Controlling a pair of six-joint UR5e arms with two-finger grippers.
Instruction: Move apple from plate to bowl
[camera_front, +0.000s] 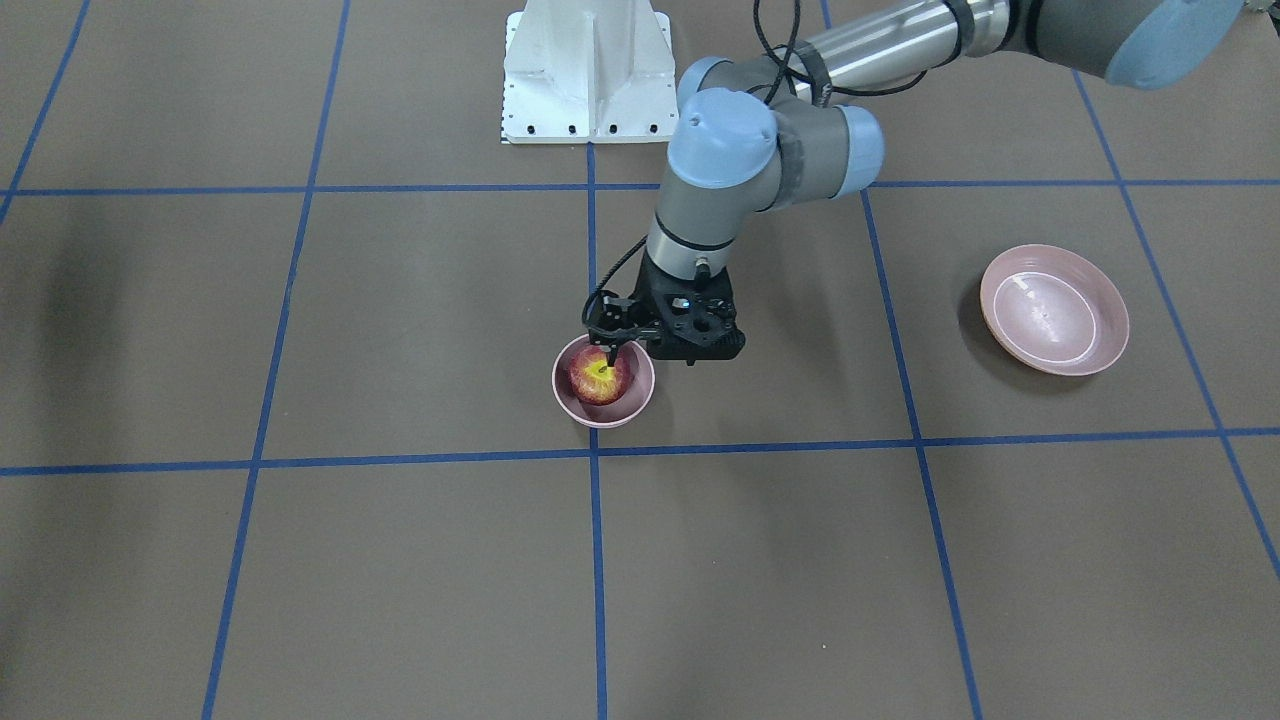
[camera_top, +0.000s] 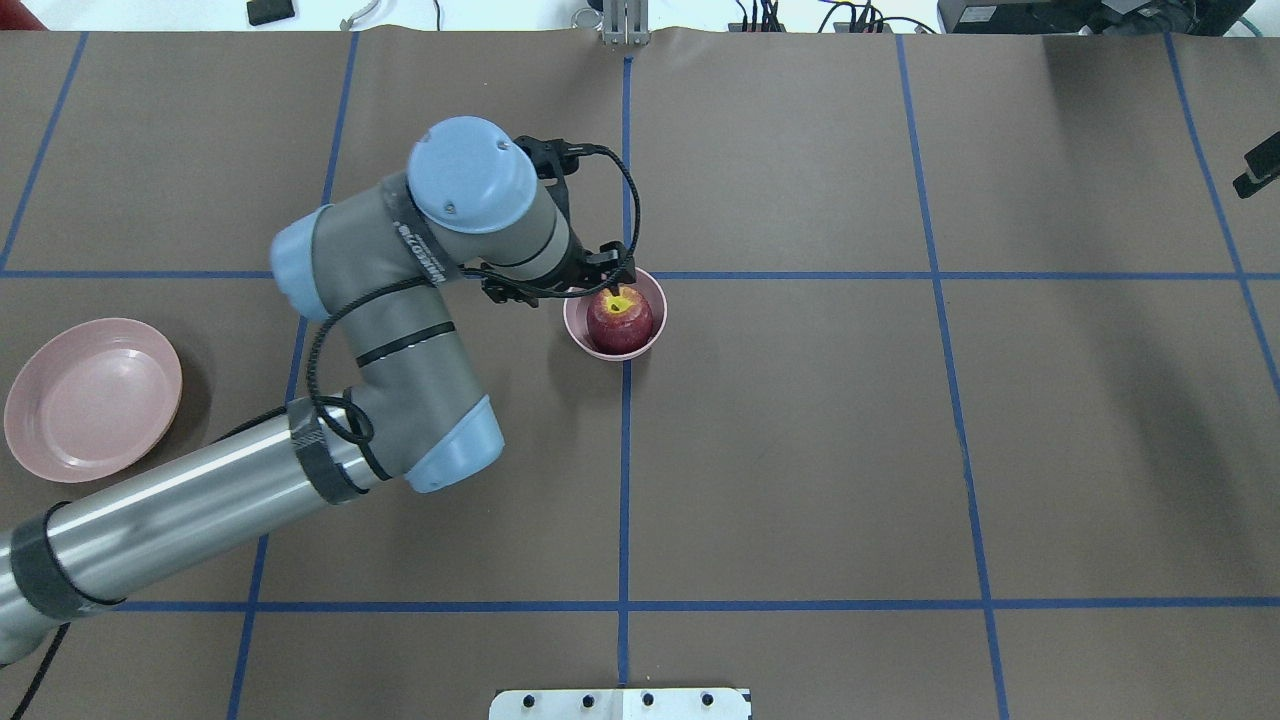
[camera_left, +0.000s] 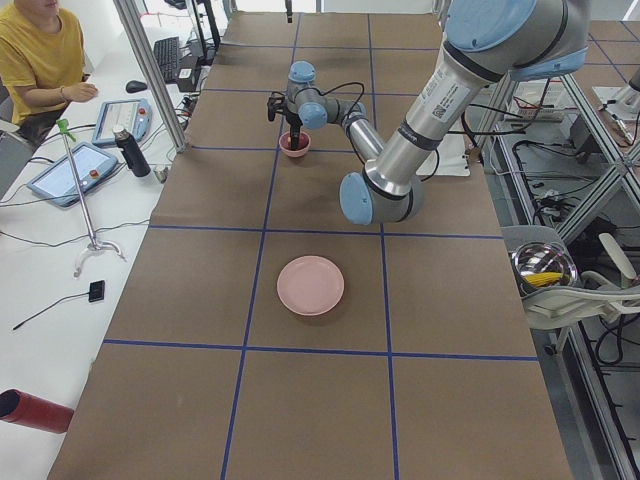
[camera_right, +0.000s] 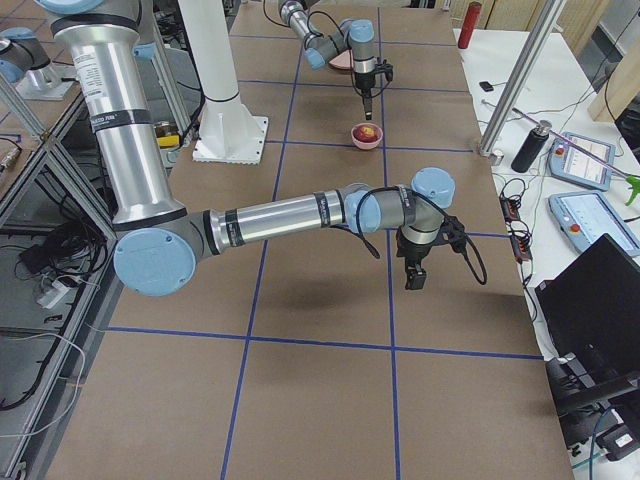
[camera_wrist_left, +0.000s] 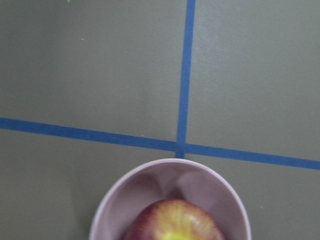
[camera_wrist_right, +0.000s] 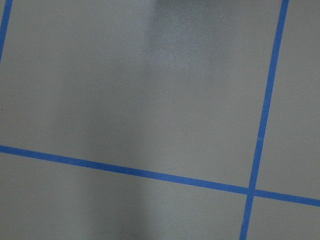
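Right, the brown table (camera_top: 800, 450) fills the scene, ruled into big squares by blue tape lines (camera_top: 625, 500), and two arms are working over it. One plate, one bowl, one apple: that's the full count of dishes and fruit. The plate (camera_top: 92, 398) lies bare and well out to the left, far apart from everything else. The bowl (camera_front: 632, 404) sits near the middle of the table, just on the near side of a tape crossing, touching the line that runs from near to far. And there's the apple (camera_front: 598, 380), sitting inside the bowl with its yellow-green hollow facing up, filling most of the dish. Now the arms. The left arm (camera_top: 400, 300) comes in from the near left corner, its silver forearm angling toward the centre, the elbow folded and the wrist pointing straight down over the bowl's far-left rim. The left gripper (camera_front: 609, 352) hangs directly above the apple; the right-side view shows clear air between its tips and the fruit, so it has hold of nothing. Only one thin dark tip shows over the stem hollow, but the fingers are spread wide open. The left wrist camera looks down on the bowl's far rim and the top of the apple. The right arm (camera_right: 280, 215) stretches low across the right half of the table, with the right gripper (camera_right: 414, 278) pointing down above bare tabletop, well apart from the bowl. Its finger spread can't be judged from that side view.
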